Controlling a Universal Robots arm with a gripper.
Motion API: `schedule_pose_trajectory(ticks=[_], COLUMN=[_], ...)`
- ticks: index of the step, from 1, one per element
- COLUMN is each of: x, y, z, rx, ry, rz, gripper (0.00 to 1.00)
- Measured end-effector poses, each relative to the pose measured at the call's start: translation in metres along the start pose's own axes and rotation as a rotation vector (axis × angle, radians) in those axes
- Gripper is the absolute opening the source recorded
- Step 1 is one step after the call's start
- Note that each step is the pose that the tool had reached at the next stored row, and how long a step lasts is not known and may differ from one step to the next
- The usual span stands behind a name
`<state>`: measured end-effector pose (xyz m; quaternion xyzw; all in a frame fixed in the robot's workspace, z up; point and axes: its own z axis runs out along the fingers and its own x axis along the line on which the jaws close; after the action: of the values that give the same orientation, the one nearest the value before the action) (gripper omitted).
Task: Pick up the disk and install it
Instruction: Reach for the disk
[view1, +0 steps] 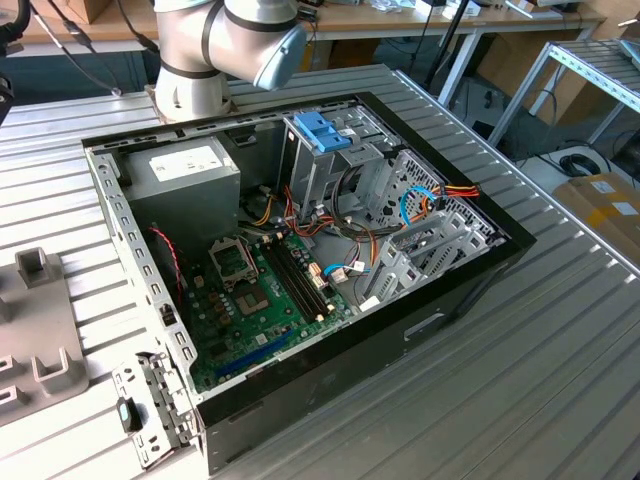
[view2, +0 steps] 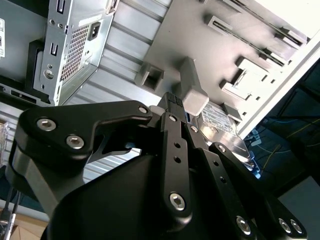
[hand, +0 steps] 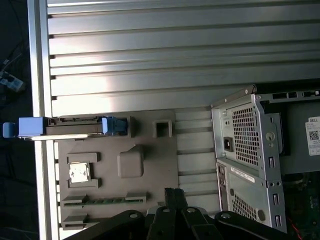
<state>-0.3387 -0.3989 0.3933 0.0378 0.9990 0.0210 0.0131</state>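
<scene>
Jaws closed and empty, the gripper (hand: 175, 192) hangs near the disk (hand: 75, 123), which could topple off the table (hand: 150, 75) edge if bumped.

Metal disk (hand: 65, 125) in blue plastic

Bright light, glare on table (hand: 125, 85) (first wrist view), soft shadows
</scene>
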Motion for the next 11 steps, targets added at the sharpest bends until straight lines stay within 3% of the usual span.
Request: schedule_pose_trajectory(ticks=[11], x=[0.0053], y=[-0.0004], z=[-0.0002], rx=[0.0003], ry=[0.0001], rz=[0.000], gripper=[0.10])
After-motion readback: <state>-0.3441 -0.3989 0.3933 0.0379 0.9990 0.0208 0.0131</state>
